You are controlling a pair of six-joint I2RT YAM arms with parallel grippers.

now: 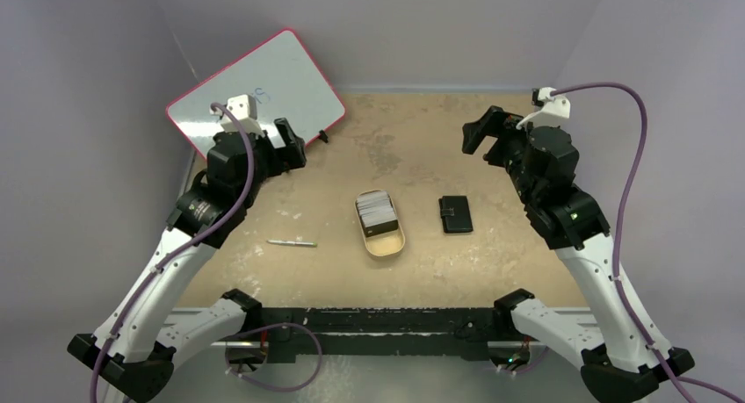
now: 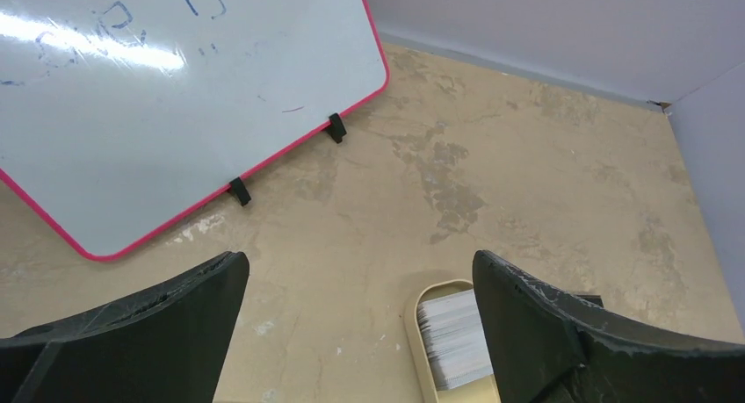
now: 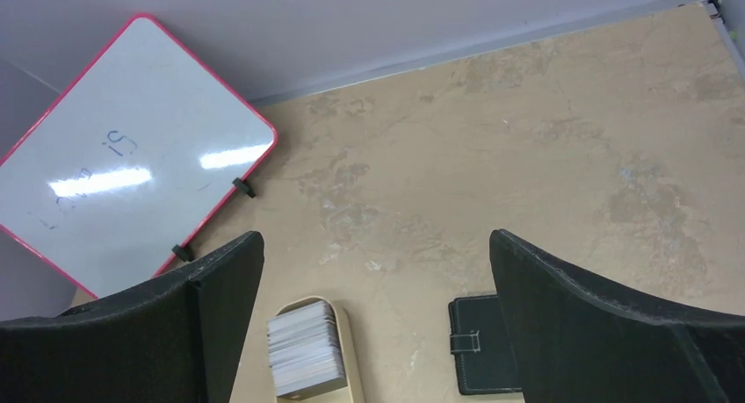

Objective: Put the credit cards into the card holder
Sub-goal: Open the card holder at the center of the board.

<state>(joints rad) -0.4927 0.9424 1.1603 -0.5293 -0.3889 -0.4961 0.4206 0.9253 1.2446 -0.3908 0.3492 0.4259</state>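
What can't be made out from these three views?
- Credit cards: count. Too small in the top view; in the left wrist view a jaw covers part of the stack.
- Card holder: right wrist view, right part behind a jaw; closed, inside unseen.
- Whiteboard writing: faint, glare.
- Pen: top view only, too small.

One stack of credit cards (image 1: 375,208), too fine to count singly, in one tan oval tin (image 1: 388,245) at centre frame; one black card holder (image 1: 455,214); one silver pen (image 1: 292,242); one pink-edged whiteboard (image 1: 281,82) upper left; two grippers, left gripper (image 1: 291,145) and right gripper (image 1: 479,133).
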